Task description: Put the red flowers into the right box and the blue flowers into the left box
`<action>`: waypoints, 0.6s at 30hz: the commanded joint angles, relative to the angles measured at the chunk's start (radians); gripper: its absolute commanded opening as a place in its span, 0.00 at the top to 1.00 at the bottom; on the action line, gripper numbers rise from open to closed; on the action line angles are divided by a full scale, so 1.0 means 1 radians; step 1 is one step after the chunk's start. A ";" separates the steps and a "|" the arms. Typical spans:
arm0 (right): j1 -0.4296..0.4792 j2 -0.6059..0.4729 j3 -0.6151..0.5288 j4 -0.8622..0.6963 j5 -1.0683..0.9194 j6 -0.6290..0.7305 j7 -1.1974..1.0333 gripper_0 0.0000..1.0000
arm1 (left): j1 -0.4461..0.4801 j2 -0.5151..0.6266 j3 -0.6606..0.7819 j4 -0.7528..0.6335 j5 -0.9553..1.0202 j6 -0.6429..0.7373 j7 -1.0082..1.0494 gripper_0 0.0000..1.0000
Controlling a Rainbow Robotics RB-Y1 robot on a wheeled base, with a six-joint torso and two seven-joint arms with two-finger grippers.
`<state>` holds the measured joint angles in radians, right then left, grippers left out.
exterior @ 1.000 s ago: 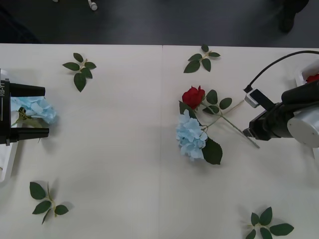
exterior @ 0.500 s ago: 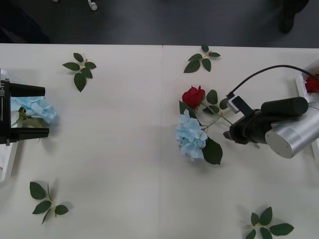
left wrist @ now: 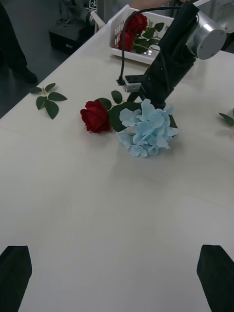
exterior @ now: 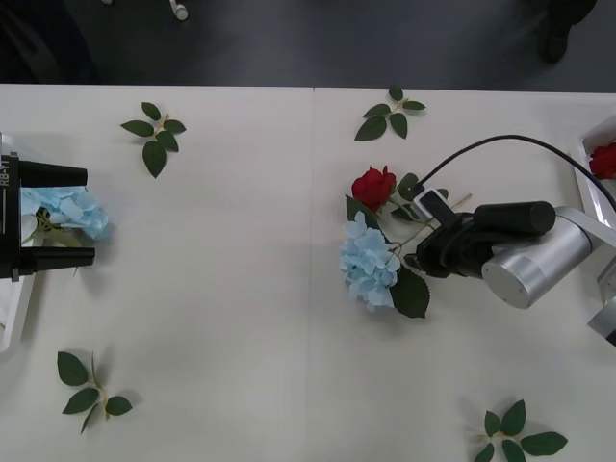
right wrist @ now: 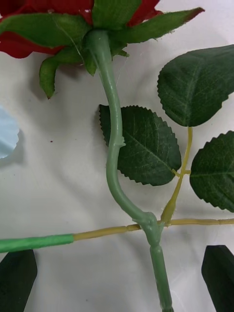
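A red flower (exterior: pixel 373 186) lies on the table right of centre, its bloom touching a blue flower (exterior: pixel 369 266) just nearer me. My right gripper (exterior: pixel 416 252) is low over their crossed stems. In the right wrist view its black fingers (right wrist: pixel 18 277) are open, on either side of the rose's green stem (right wrist: pixel 113 161) and not touching it. The right box (exterior: pixel 584 154) at the far right holds more red flowers (exterior: pixel 604 159). My left gripper (exterior: pixel 89 214) hangs open at the far left over a second blue flower (exterior: pixel 69 212), beside the left box (exterior: pixel 14 322).
Loose green leaf sprigs lie at the back left (exterior: pixel 154 133), back centre (exterior: pixel 388 114), front left (exterior: pixel 87 385) and front right (exterior: pixel 515 435). A black cable (exterior: pixel 500 144) arcs over the right arm. The middle of the table (exterior: pixel 231 289) is bare.
My right arm has swung left from the table's right side and come down over the stems of the rose and blue flower. The left arm and the flowers have not moved.
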<state>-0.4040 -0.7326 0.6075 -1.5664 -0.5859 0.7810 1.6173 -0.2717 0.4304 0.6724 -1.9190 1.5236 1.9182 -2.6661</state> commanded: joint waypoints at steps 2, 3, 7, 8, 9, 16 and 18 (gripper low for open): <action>-0.018 0.013 -0.021 -0.015 -0.017 -0.002 -0.019 0.79 | 0.011 0.030 -0.014 -0.029 -0.003 0.002 -0.021 0.00; -0.018 0.015 -0.021 -0.015 -0.017 -0.002 -0.019 0.89 | 0.011 0.030 -0.014 -0.029 -0.003 0.002 -0.021 0.00; -0.019 0.015 -0.021 -0.014 -0.020 -0.002 -0.019 1.00 | 0.011 0.030 -0.014 -0.029 -0.003 0.002 -0.021 0.00; -0.019 0.015 -0.021 -0.015 -0.020 -0.002 -0.019 1.00 | 0.011 0.030 -0.014 -0.029 -0.003 0.002 -0.021 0.00; -0.021 0.015 -0.021 -0.015 -0.022 -0.002 -0.019 1.00 | 0.011 0.030 -0.014 -0.029 -0.003 0.002 -0.021 0.00; -0.021 0.012 -0.021 -0.015 -0.022 -0.002 -0.022 1.00 | 0.011 0.030 -0.014 -0.029 -0.003 0.002 -0.021 0.00; -0.022 0.010 -0.025 -0.017 -0.023 -0.002 -0.022 1.00 | 0.011 0.030 -0.014 -0.029 -0.003 0.002 -0.021 0.00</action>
<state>-0.4040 -0.7224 0.5897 -1.5664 -0.6016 0.7810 1.6173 -0.2717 0.4304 0.6724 -1.9190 1.5236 1.9182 -2.6661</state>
